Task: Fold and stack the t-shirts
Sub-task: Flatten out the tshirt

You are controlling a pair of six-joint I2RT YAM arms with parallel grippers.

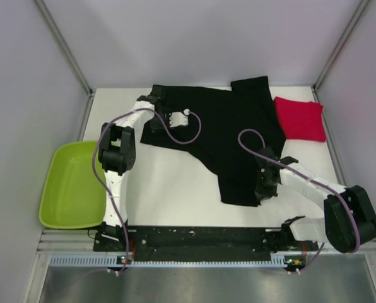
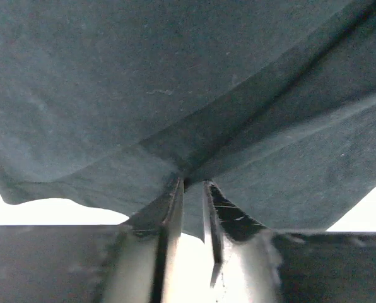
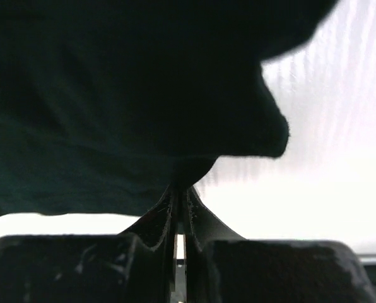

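- Your left gripper (image 2: 191, 189) pinches the left edge of the black t-shirt (image 1: 219, 132), which lies spread mid-table; your right gripper (image 3: 180, 189) is clamped tight on its near hem.
- Lift both corners evenly, clear of the red t-shirt (image 1: 299, 118).

A black t-shirt (image 1: 226, 126) lay spread and skewed across the far half of the white table (image 1: 175, 183), with 1 sleeve pointing toward the far right. Just beside that sleeve sat a red t-shirt (image 1: 299, 118), folded into a small square. The left arm (image 1: 117, 154) reached the black shirt's left end, and the right arm (image 1: 308, 183) ended at its near hem. A lime-green tray (image 1: 71, 186) sat at the table's left edge.
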